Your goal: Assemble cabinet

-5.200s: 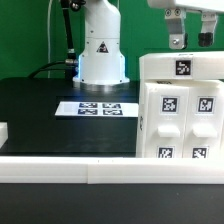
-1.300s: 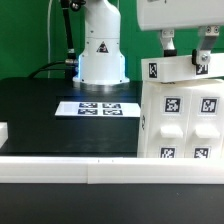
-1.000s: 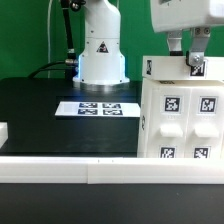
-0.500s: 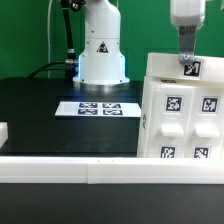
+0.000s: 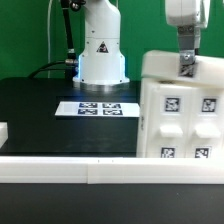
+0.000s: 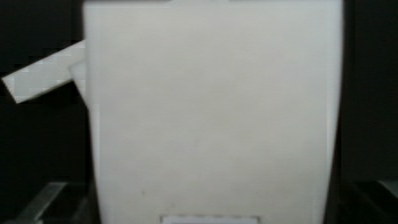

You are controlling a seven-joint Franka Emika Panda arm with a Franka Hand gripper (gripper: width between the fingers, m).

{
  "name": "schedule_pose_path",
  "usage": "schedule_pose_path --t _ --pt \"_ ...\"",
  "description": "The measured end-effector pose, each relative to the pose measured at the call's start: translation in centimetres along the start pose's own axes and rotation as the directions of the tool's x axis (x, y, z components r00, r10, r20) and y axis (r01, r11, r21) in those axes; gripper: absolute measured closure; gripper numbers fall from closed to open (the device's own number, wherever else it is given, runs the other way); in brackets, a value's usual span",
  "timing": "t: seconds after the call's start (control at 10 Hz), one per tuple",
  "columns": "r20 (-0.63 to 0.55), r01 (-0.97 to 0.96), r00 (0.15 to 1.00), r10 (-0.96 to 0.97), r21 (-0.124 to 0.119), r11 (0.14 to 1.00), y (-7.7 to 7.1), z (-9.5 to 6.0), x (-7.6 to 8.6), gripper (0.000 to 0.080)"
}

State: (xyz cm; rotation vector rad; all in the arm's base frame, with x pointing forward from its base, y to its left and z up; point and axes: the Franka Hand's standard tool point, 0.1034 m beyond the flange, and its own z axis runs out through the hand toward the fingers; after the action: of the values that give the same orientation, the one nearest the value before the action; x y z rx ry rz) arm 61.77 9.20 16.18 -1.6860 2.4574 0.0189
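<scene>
While the hand is at its top panel, the cabinet (white, tag-fronted) stands upright.

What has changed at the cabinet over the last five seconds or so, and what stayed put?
The gripper turned edge-on to the exterior camera and came down onto the top piece of the cabinet. That piece tilted up on its exterior-view left end and is still tilted; whether the fingers grip it cannot be told. The cabinet's lower body shifted slightly to the exterior-view right; the marker board and the robot base did not move.

light: bright, even | shadows: faint | wrist view: blurred, washed-out
</scene>
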Motion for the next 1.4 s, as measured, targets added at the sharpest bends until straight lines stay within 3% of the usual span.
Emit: schedule_pose_path --t 0.1,0.2,0.6,0.9,1.0,1.2,1.4 --pt "0.001 0.011 1.000 -0.011 -0.001 1.000 0.0 0.0 0.0 0.0042" --pt "0.002 0.015 1.000 -0.015 0.000 1.000 0.0 0.0 -0.1 0.0010" --pt "0.068 0.057 0.996 -0.059 0.025 0.998 -0.7 -2.4 -1.1 0.0002" --pt "0.073 0.087 0.993 -0.089 0.027 0.996 -0.6 -2.3 -1.2 0.0002" --pt "0.060 0.238 0.970 -0.237 0.002 0.971 -0.5 -2.2 -1.0 0.0002" --pt "0.073 0.488 0.871 -0.485 -0.025 0.872 -1.0 -2.6 -1.7 0.0002" --pt "0.097 0.674 0.738 -0.668 -0.038 0.738 -1.3 -2.8 -1.9 0.0002"
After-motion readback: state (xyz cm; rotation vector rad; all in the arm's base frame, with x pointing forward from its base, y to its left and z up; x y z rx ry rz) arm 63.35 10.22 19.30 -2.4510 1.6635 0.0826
